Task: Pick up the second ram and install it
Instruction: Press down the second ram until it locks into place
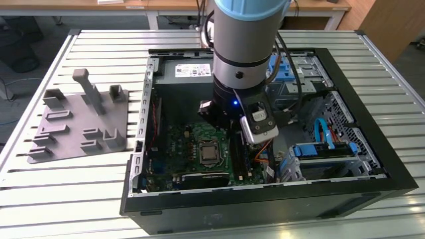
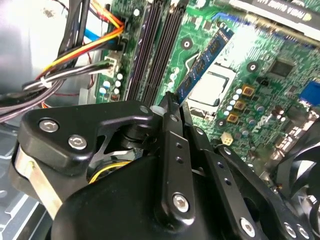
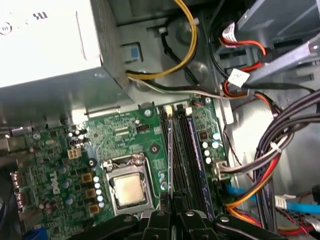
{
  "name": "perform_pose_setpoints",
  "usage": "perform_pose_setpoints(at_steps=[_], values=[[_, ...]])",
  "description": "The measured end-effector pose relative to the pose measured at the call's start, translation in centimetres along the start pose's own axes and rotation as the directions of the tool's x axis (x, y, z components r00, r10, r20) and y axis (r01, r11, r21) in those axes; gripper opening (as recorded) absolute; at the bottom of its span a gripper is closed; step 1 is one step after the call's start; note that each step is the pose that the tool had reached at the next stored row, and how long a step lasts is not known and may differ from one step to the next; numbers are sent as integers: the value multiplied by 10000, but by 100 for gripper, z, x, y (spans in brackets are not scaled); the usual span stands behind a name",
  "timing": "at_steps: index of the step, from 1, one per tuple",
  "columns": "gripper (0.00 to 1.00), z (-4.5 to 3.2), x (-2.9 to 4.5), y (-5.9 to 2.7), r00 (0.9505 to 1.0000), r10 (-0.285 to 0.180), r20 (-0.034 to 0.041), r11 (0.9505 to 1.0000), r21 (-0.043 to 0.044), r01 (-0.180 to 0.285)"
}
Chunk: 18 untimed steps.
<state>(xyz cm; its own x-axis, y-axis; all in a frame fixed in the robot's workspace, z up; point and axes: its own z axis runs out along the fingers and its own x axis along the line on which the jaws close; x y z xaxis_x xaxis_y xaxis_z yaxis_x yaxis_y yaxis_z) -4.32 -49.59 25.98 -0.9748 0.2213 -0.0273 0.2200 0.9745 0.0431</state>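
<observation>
Jaws (image 2: 172,107) clamped on second ram (image 2: 205,60) (blue stick), above motherboard slots (image 2: 160,45).

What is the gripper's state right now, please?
Gripper: shut on the second ram, held above the motherboard inside the case.

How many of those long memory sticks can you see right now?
2. The second ram is clamped in the gripper over the motherboard; the other stick, in the first wrist view, appears seated in a slot. The arm may hide more.
</observation>
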Motion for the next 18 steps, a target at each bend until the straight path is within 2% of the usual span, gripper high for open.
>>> perform_pose_setpoints(at_steps=[2, 6, 11, 16, 18], values=[[14, 10, 6, 24, 10000, -20, -19, 10000, -71, 19], [14, 33, -1, 51, 9999, -132, -33, 9999, -88, 132], [14, 91, -29, 55, 9987, -511, -67, 9987, 24, 511], [14, 118, -41, 49, 9976, -683, -58, 9974, 234, 684], [14, 118, -44, 48, 9977, -673, -52, 9974, 274, 674]])
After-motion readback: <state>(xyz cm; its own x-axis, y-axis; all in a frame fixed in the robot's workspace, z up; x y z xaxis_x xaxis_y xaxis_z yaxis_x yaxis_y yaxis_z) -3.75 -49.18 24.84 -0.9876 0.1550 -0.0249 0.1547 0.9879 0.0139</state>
